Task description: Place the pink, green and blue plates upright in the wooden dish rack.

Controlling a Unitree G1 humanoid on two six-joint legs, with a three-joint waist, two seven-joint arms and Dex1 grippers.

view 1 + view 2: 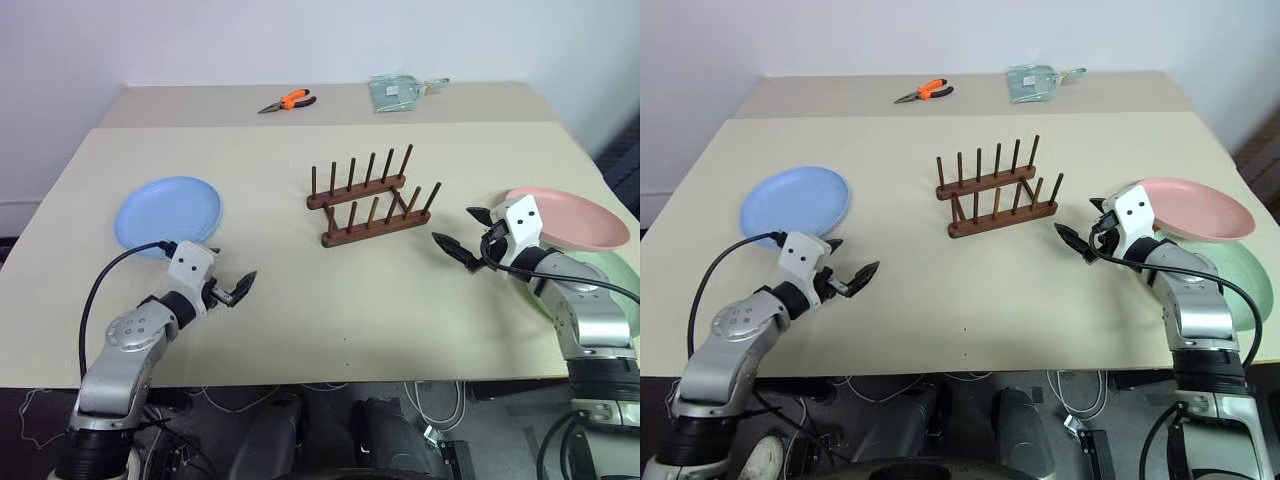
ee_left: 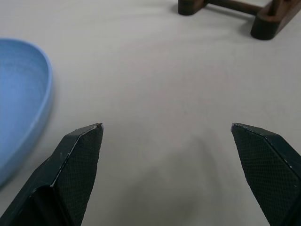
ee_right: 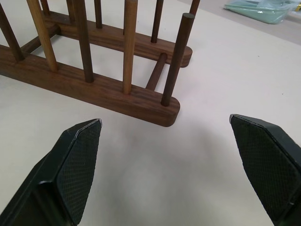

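Note:
The dark wooden dish rack [image 1: 372,200] stands at the table's middle, its pegs holding nothing. A blue plate [image 1: 168,212] lies flat at the left. At the right, a pink plate [image 1: 570,215] lies just behind a green plate [image 1: 1243,277]. My left gripper [image 1: 228,270] hovers open just in front of the blue plate, pointing toward the rack. The blue plate's rim [image 2: 19,108] lies beside one of its fingers. My right gripper [image 1: 453,224] is open between the pink plate and the rack, aimed at the rack's near end [image 3: 155,106]. Neither gripper holds anything.
Orange-handled pliers [image 1: 290,100] and a pale green dustpan-like item [image 1: 400,92] lie on the far table section. The table's front edge [image 1: 330,380] runs close under both arms. Bare beige tabletop [image 1: 350,300] spreads between the grippers.

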